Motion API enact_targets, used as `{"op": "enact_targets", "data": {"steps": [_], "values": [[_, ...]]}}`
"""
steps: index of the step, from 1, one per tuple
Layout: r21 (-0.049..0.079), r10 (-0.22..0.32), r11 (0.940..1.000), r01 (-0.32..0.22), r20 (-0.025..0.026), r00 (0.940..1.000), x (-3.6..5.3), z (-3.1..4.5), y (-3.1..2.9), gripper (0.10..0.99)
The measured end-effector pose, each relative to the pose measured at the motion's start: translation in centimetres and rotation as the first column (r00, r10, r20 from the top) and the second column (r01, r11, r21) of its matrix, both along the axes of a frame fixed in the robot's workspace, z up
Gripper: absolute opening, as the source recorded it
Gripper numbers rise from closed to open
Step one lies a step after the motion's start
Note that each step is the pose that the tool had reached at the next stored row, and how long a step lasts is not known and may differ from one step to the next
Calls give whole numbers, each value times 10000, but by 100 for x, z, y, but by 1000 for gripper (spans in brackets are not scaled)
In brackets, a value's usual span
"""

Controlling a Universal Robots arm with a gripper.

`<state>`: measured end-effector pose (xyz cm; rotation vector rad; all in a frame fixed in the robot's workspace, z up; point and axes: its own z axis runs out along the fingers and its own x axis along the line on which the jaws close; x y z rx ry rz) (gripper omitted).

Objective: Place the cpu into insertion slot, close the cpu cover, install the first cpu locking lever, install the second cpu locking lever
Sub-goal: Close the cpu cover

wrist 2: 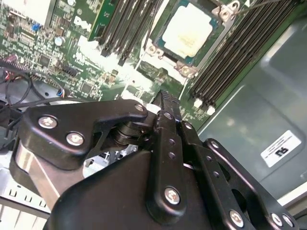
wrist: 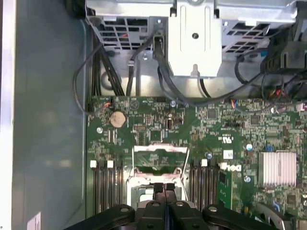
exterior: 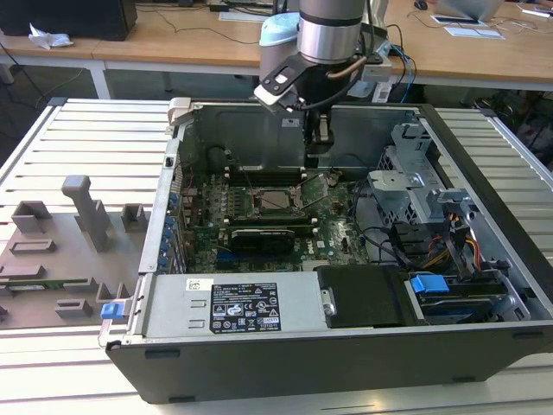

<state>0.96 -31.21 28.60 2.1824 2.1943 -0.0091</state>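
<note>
The cpu (exterior: 278, 199) (wrist 2: 187, 29) lies flat in the insertion slot (wrist 2: 186, 70), pale top up, in the middle of the green motherboard. Beside it the cpu cover (exterior: 314, 185) (wrist: 160, 152) stands raised, a silvery frame with the board showing through its cut-out. My gripper (exterior: 317, 158) (wrist 2: 164, 98) (wrist: 164, 188) hangs just above the raised cover, at the slot's far side toward the exterior view's right. Its two black fingers are pressed together, and nothing shows between them. A thin wire lever (exterior: 327, 195) slants up next to the cover.
Long black memory slots (wrist 2: 230, 52) flank the socket. A black card (exterior: 259, 238) sits in front of it, and a grey power supply (exterior: 229, 304) fills the case front. A drive cage (exterior: 406, 186) and cables (exterior: 449, 246) crowd the right. Grey fixtures (exterior: 86, 212) stand outside the case.
</note>
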Motion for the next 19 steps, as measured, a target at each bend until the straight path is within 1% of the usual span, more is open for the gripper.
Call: {"op": "enact_targets", "data": {"steps": [3,5,11,14,16,17,19], "values": [[1,0,10000,0,1,10000,98,-1,0,106],[0,0,10000,0,0,10000,184,0,0,106],[0,-1,10000,1,-1,10000,313,0,0,106],[0,-1,10000,1,-1,10000,427,0,1,106],[-1,0,10000,0,-1,10000,461,0,1,106],[1,-1,10000,1,-1,10000,512,0,2,106],[0,0,10000,0,-1,10000,553,0,5,106]]}}
